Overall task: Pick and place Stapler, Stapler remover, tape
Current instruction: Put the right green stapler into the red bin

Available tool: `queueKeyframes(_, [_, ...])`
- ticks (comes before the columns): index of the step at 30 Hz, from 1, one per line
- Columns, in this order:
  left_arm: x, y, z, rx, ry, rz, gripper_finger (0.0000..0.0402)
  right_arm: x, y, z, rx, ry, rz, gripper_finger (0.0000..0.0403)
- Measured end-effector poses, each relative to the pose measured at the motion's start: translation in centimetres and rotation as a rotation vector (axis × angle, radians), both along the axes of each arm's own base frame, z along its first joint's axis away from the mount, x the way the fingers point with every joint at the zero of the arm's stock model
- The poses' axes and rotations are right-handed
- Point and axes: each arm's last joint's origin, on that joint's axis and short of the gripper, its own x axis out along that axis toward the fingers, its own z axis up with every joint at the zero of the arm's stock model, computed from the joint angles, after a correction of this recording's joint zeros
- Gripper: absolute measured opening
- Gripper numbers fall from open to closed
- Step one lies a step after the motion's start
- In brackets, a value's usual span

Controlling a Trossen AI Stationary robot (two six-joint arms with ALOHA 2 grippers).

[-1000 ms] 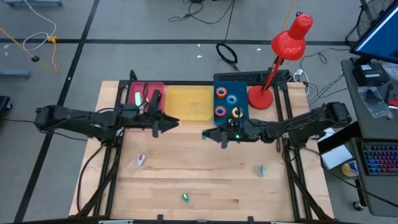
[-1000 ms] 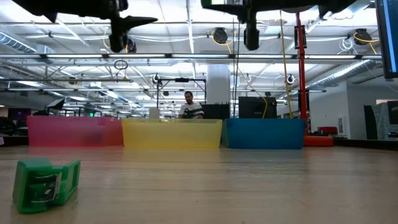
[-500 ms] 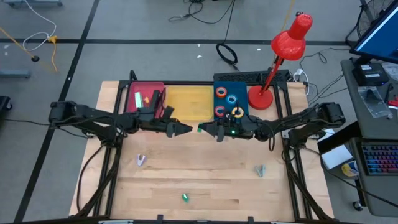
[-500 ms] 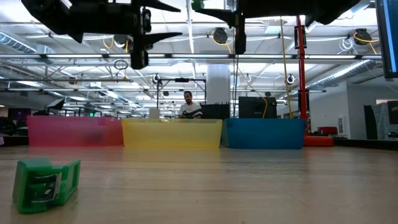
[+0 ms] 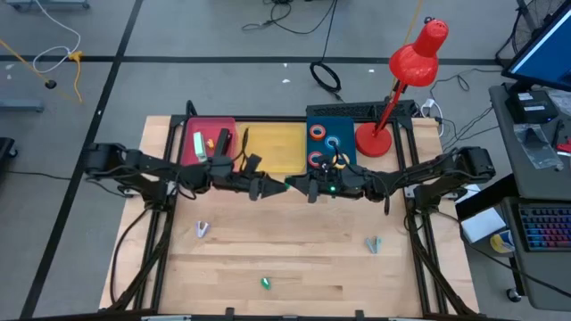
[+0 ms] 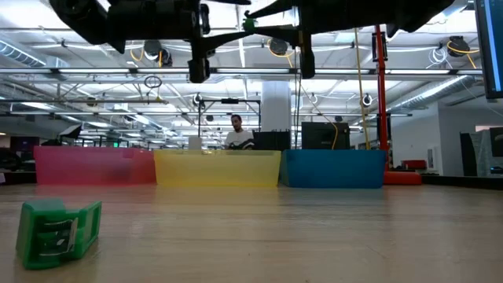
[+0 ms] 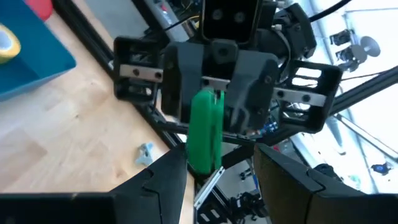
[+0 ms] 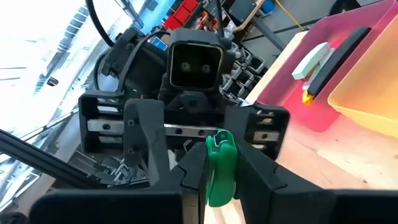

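From the high view I am seeing the left gripper and the right gripper meeting tip to tip above the table, just in front of the yellow bin; the tape rolls are lying in the blue bin, and stapler-like items are resting in the red bin. Three small pieces are still waiting on the wood: a green remover near the front edge and two pale ones to either side. The low view is giving the height that the overhead cannot: both grippers are hanging well above the board, and the green remover is sitting untouched. The left wrist view is showing a green stapler remover clamped in the right gripper's fingers, while the left fingers are standing spread on either side of it, not gripping. The right wrist view is confirming it: my right fingers are closing tight on the green remover. I judge a hand-over is in hand; next, the left must close before the right lets go.
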Motion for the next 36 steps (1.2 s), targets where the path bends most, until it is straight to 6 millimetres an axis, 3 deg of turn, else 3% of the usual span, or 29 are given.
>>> queueKeyframes(6, [1.4,0.2,0.4,0.026,0.013,-0.021,0.0184,0.0,0.0,0.0,0.002,-0.004,0.0,0.0051])
queueKeyframes(15, [1.6,0.3,0.5,0.024,0.041,-0.047,0.0182,0.0,0.0,0.0,0.003,0.003,0.0,0.0051])
queueKeyframes(19, [1.6,0.2,0.3,0.025,0.055,-0.049,0.0148,0.0,0.0,-0.1,0.016,0.005,0.0,0.0051])
queueKeyframes(25, [1.6,0.4,0.3,0.039,0.053,-0.048,0.0059,0.0,0.2,0.0,0.016,0.007,0.008,0.0051])
queueKeyframes(36, [1.6,0.7,0.4,0.054,0.04,-0.075,0.0057,0.0,0.5,-0.2,0.018,0.025,0.014,0.0051])
